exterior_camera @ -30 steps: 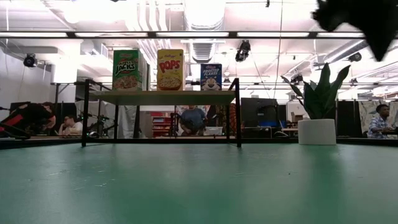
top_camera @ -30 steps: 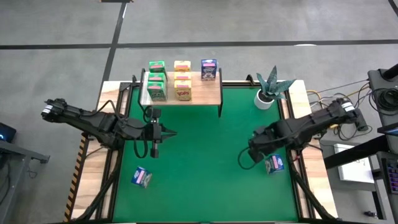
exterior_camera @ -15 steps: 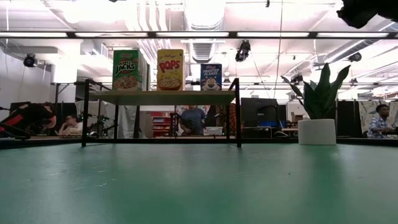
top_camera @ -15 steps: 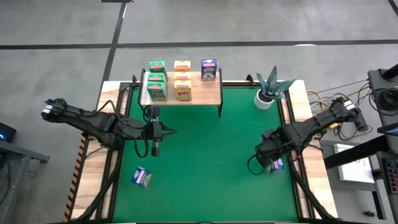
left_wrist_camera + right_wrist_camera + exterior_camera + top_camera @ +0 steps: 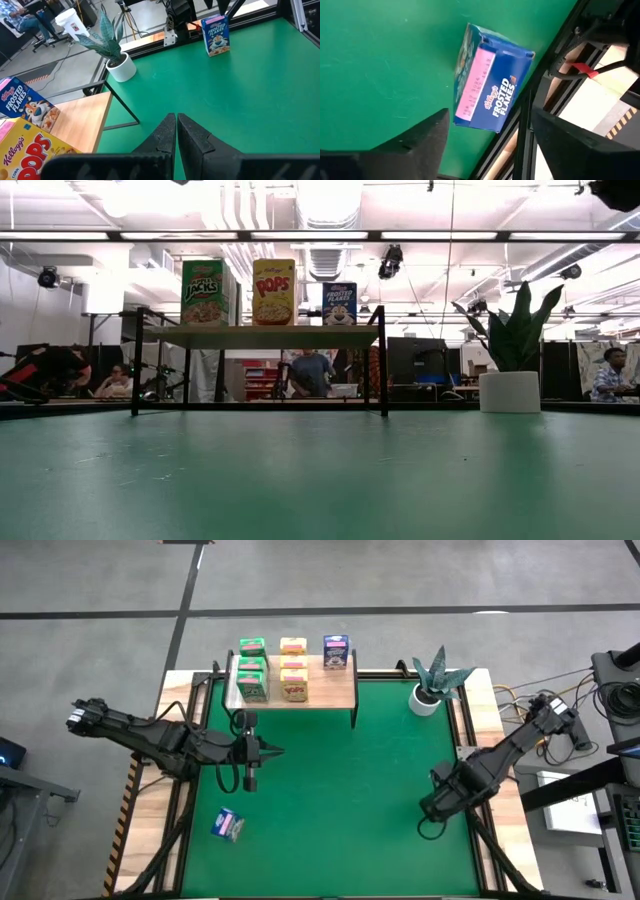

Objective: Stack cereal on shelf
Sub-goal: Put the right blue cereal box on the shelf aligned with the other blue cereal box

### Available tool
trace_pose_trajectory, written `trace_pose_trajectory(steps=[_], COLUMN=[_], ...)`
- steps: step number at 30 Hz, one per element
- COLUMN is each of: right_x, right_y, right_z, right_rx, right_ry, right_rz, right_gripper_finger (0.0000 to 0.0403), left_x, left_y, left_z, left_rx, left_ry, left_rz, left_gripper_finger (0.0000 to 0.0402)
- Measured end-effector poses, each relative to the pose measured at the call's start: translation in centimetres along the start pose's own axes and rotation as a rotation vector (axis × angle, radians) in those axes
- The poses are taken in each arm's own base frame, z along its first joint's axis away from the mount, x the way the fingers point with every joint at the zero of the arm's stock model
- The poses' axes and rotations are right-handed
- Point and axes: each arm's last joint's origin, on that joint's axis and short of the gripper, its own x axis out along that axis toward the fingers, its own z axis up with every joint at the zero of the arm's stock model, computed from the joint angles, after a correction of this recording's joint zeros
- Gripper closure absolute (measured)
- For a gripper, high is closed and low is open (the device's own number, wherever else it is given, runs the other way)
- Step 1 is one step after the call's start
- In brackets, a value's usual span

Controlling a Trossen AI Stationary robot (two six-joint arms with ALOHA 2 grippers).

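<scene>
The shelf [image 5: 325,690] stands at the table's far edge. On its plank top are three green boxes [image 5: 252,666], three yellow boxes [image 5: 293,668] and one blue box [image 5: 337,652]. A second blue box [image 5: 228,826] lies on the mat at the near left. A third blue box [image 5: 490,100] stands near the table's right edge. My right gripper [image 5: 490,120] hangs open above it, one finger on each side, and hides it in the high view [image 5: 438,807]. My left gripper [image 5: 255,752] is shut and empty, in front of the shelf.
A potted plant [image 5: 432,688] stands at the far right corner of the green mat [image 5: 340,800]. The table's black frame rail [image 5: 520,145] runs right beside the blue box under my right gripper. People sit in the room behind the table [image 5: 312,372].
My right gripper has gone toward the table's near right corner and now stands over the blue box by the right edge, covering it in the high view. My left arm has kept still.
</scene>
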Motion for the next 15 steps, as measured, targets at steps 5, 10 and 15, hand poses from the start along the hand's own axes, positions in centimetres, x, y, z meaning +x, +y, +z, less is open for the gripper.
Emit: trace_pose_trajectory(steps=[5,10,15], right_x=[1.7,3.2,3.4], right_y=[0.2,-0.2,-0.3], right_z=[-0.2,0.1,0.1], right_rx=[-0.004,0.041,0.037], right_ry=[0.000,-0.012,-0.013], right_rz=[0.006,-0.048,-0.050], right_gripper_finger=[0.0105,0.0106,0.0139], left_x=[0.0,0.0,0.0], left_y=[0.0,0.0,0.0], left_z=[0.0,0.0,0.0], left_rx=[-0.007,-0.007,-0.007], left_ry=[0.000,0.000,0.000], left_rz=[0.000,0.000,0.000], left_gripper_finger=[0.0402,0.0402,0.0402])
